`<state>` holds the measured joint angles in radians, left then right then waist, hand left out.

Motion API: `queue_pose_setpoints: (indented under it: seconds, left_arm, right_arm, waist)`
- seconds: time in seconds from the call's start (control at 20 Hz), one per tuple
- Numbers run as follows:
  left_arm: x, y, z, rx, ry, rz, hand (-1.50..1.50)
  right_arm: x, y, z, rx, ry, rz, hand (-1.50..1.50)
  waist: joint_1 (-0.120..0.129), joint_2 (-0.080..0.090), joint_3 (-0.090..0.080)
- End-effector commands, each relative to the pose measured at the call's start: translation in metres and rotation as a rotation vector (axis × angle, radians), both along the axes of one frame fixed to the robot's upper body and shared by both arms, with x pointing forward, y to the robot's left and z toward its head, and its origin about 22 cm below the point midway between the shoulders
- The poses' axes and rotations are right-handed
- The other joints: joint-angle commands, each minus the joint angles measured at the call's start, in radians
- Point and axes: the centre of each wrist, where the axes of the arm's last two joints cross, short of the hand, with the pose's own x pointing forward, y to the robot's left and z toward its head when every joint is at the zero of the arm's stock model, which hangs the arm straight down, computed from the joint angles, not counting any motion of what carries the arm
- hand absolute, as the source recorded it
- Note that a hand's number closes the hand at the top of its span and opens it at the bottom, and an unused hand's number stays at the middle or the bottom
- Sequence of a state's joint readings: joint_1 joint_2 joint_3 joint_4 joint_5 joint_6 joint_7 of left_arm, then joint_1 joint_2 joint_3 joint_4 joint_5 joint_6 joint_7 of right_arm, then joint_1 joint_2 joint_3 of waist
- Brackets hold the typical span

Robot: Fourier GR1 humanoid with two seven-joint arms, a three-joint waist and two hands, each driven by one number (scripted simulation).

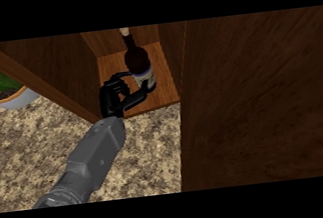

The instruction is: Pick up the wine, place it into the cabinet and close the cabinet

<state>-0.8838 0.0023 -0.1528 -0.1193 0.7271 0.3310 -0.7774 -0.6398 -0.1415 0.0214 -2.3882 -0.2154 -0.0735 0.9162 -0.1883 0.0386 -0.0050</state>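
- While the wine bottle point(137, 63) stands upright on the cabinet point(261, 109) shelf point(164, 93), near its front edge, the left hand point(117, 97) curls round its lower body.
- A potted plant point(2, 89) sits at the counter's point(34, 140) far-left corner.

Dark wine bottle point(137, 61) upright on the open wooden cabinet point(164, 93) shelf, pale label near its base.

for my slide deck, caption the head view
Left robot hand holds the wine bottle on the open cabinet's shelf.
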Motion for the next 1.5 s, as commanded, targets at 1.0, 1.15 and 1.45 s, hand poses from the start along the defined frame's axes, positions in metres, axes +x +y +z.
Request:
queue_pose_setpoints:
  seconds: [1.0, 1.15, 1.45]
  left_arm:
    - [0.047, -0.037, 0.075, 0.039, -0.033, 0.055, 1.5]
    - [0.052, -0.041, 0.086, 0.001, 0.006, 0.045, 1.5]
    - [0.058, -0.045, 0.097, -0.014, 0.047, 0.048, 1.5]
  right_arm:
    - [0.006, -0.012, -0.005, 0.024, 0.002, -0.021, -1.5]
    - [0.004, -0.016, -0.009, 0.017, 0.011, -0.021, -1.5]
    - [0.002, -0.018, -0.006, 0.005, -0.006, -0.042, -1.5]
  waist:
    - [0.013, 0.014, 0.003]
    - [0.029, 0.012, 0.004]
    - [0.037, 0.014, 0.002]
